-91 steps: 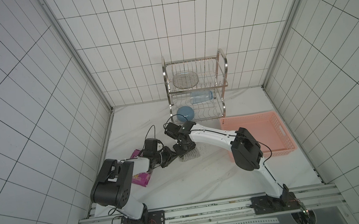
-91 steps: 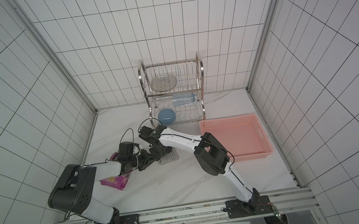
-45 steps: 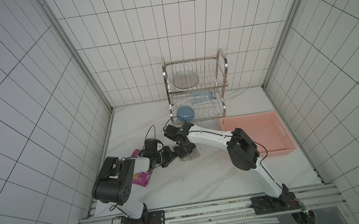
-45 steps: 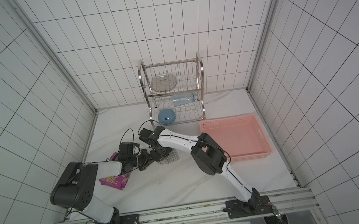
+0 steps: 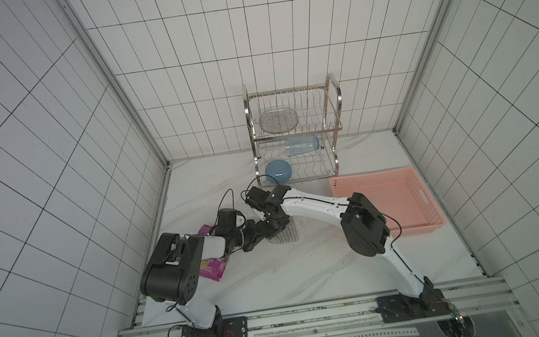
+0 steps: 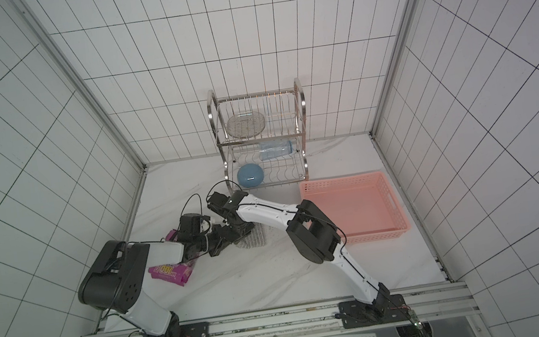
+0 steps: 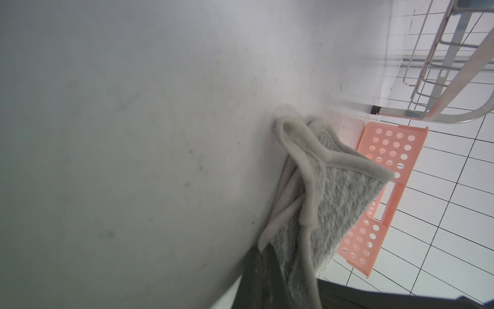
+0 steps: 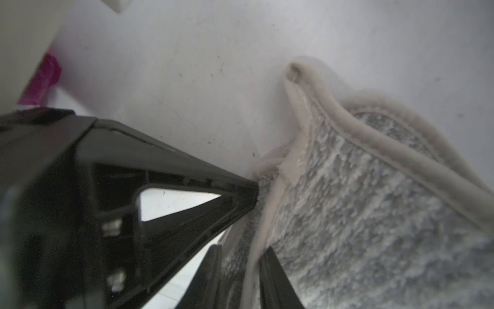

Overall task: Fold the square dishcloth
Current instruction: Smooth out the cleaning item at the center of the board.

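Mid-frame, square dishcloth [image 5: 287, 236], your left gripper [image 8: 252, 191] pinched shut on its edge — right gripper [image 8: 242, 250] astride the hem, grip unclear.

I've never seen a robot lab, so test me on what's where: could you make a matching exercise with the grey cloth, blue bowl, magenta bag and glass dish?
Things:
1. soft grey ribbed dishcloth
2. round blue bowl
3. shiny magenta snack bag
4. clear round glass dish

Places:
A. top shelf of the metal wire rack
B. partly under the left arm
C. on the white table, where the two arms meet
D. bottom shelf of the rack

Pairs: 1-C, 2-D, 3-B, 4-A
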Robot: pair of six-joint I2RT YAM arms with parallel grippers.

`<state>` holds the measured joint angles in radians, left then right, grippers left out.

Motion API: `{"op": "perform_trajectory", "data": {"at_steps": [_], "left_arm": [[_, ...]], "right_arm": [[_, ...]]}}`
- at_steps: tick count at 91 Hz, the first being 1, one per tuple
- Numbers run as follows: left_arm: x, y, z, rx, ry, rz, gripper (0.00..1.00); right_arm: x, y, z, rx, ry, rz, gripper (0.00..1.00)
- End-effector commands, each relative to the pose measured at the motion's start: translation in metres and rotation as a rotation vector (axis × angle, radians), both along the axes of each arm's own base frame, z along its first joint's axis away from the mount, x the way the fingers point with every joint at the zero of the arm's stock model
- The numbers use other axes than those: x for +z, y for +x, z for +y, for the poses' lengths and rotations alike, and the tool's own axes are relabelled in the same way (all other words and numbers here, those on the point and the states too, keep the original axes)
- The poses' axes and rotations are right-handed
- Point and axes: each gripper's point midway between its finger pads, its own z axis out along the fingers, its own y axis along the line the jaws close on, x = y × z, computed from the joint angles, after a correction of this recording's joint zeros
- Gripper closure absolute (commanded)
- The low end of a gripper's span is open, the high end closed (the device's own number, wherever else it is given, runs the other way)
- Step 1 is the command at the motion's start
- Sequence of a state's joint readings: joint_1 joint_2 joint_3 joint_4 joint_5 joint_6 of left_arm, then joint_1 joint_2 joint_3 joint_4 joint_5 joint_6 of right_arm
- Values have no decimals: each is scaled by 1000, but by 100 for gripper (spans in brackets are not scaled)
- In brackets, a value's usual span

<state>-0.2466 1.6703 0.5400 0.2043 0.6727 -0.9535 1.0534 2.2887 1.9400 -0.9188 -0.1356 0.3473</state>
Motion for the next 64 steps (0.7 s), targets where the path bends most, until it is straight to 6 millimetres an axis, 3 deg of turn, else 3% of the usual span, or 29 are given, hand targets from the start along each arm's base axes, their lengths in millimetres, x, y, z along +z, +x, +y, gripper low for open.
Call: {"op": "perform_trajectory", "data": {"at_steps": [1,15,34,46,57,64], "left_arm": [[-7,-1,3,12,16,12,98],[4,3,3,20,6,-12,91],[29,9,13,48,77,-60,83],[50,9,24,72,148,-94,78],[73,8,32,89,193,-151,78],[90,4,28,69,191,-199,77]], "right_arm": [[2,0,-5,-10,1,3,66],[24,1,-8,-3,25,-30,62],[85,4,-11,9,116,-118,51],[104,10,-25,-28,115,-188,50],[108,20,-51,-115,77,-248,61],[107,25,-66,-183,87,-250,74]]}}
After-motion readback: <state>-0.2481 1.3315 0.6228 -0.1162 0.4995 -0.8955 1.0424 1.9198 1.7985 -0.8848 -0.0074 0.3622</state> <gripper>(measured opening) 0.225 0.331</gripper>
